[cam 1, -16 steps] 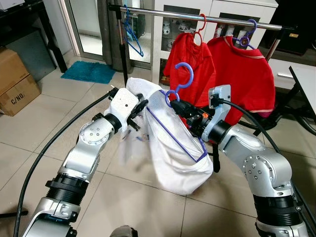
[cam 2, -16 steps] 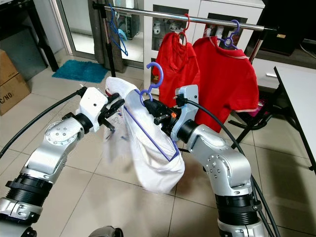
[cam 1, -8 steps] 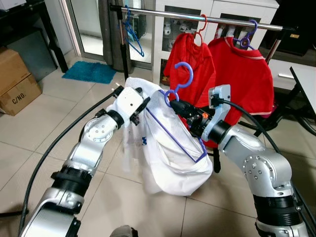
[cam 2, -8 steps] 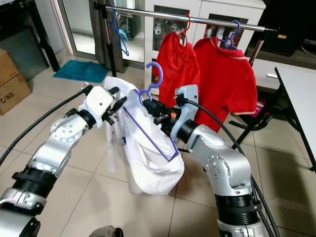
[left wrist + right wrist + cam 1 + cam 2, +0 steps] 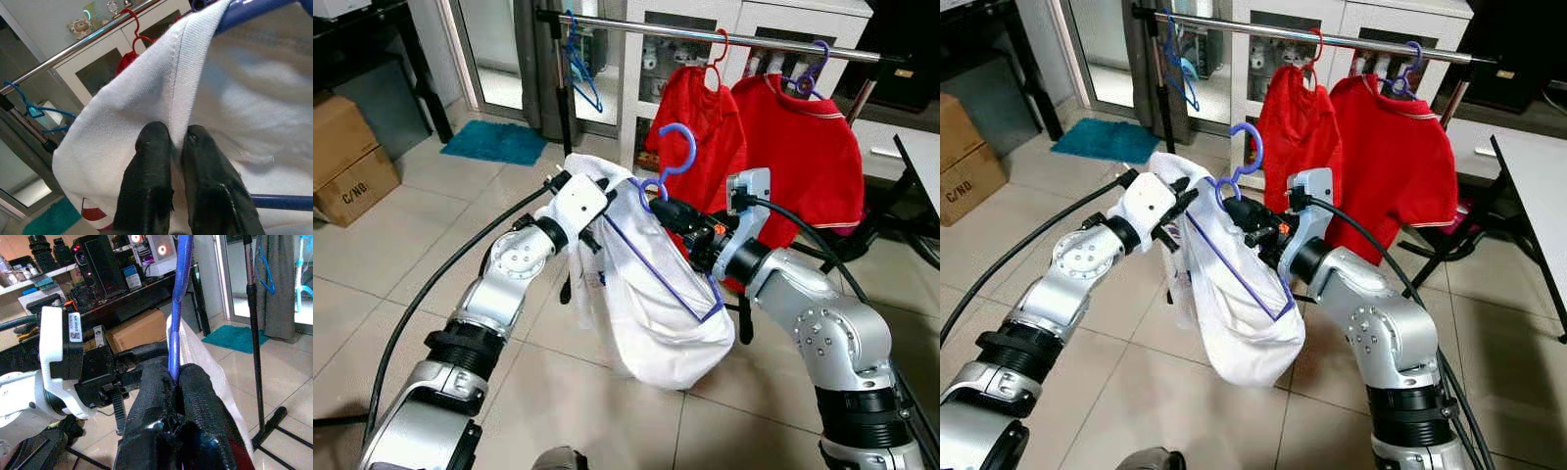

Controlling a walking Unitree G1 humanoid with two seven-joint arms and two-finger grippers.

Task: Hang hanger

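The hanger [image 5: 672, 186], blue-purple plastic with a white shirt [image 5: 651, 294] draped over it, is held up in the air in front of the clothes rail [image 5: 705, 35], its hook pointing up, below the bar. The right gripper [image 5: 658, 208] has its fingers [image 5: 195, 391] clamped on the hanger's neck just under the hook. The left gripper [image 5: 600, 191] pinches the shirt's shoulder edge, fingers [image 5: 151, 161] together on the cloth. Two red shirts [image 5: 773, 147] and an empty blue hanger [image 5: 579, 73] hang on the rail.
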